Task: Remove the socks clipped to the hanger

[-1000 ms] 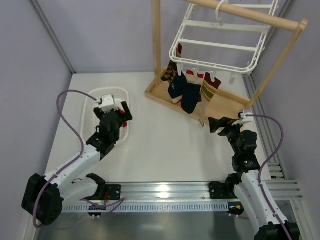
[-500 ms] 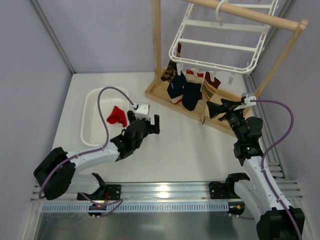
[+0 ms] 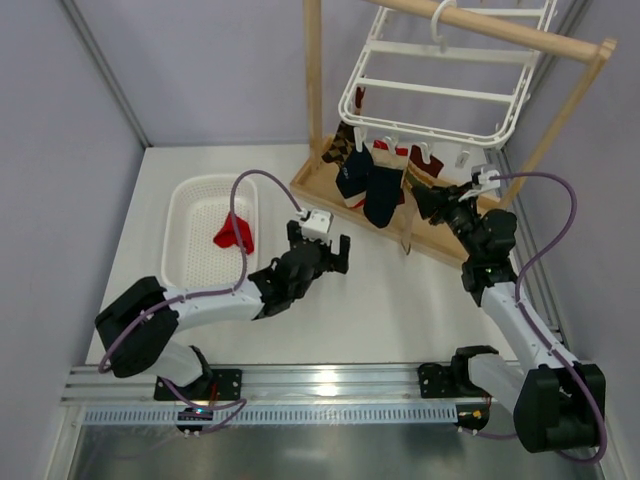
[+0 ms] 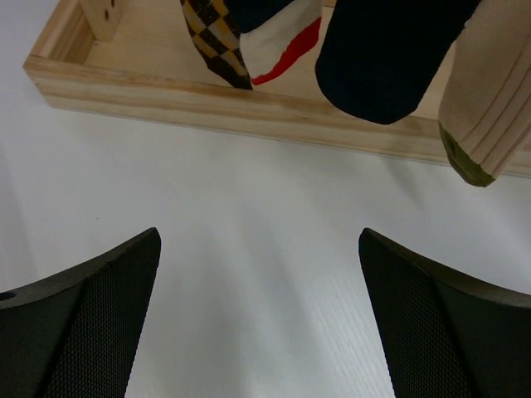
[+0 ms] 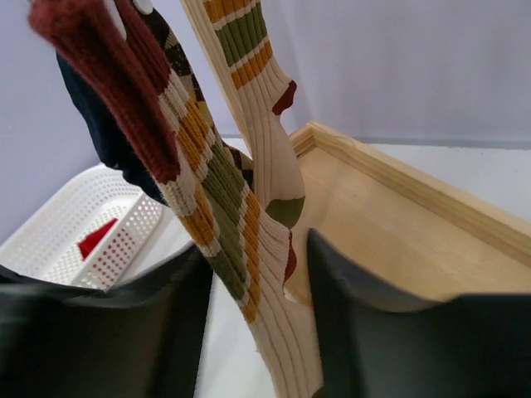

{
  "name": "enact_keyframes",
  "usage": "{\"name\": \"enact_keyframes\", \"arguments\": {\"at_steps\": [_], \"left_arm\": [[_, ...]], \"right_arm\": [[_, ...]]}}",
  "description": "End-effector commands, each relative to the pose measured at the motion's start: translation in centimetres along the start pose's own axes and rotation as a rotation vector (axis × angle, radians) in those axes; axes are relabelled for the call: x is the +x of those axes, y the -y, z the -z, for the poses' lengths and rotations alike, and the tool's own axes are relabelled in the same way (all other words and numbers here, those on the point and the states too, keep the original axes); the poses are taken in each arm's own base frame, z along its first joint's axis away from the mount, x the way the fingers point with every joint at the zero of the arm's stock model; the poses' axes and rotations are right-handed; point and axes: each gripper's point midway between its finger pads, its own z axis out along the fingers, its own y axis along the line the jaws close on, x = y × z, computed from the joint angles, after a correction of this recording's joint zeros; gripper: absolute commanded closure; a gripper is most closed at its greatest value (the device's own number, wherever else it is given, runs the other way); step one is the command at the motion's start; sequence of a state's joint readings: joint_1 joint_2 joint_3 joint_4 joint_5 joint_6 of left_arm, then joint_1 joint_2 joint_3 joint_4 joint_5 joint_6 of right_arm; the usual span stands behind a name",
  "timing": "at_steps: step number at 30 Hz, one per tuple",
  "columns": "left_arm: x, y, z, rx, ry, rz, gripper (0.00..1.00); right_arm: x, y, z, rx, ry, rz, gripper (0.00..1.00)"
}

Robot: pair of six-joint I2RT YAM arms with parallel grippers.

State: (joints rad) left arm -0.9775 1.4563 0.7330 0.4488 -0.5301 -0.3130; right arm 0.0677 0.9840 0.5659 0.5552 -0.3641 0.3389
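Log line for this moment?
left gripper open, empty | right gripper around cream striped sock, grip unclear | red sock in white slotted basket

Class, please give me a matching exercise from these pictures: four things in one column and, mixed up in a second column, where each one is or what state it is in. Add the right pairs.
Column one
1. red sock
2. striped cream sock
3. argyle sock
4. left gripper

Column two
A. hanging close to the left wooden post in the top view
B. open above the bare table
C. lying in the white basket
D. hanging between the fingers of the right gripper

Pairs: 1-C, 2-D, 3-A, 4-B
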Motion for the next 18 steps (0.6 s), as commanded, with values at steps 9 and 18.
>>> {"name": "enact_keyframes", "arguments": {"at_steps": [9, 18], "left_arm": [[-3.6, 5.9, -0.6, 0.029, 0.119, -0.006, 0.0], [-5.5, 12.3, 0.5, 0.03, 0.233, -0.089, 0.0]], "right_arm": [[-3.8, -2.5, 0.6, -0.086, 0.104, 0.058, 0.96], [-5.5, -5.1, 3.7, -0.076, 0.136, 0.022, 0.96]]}}
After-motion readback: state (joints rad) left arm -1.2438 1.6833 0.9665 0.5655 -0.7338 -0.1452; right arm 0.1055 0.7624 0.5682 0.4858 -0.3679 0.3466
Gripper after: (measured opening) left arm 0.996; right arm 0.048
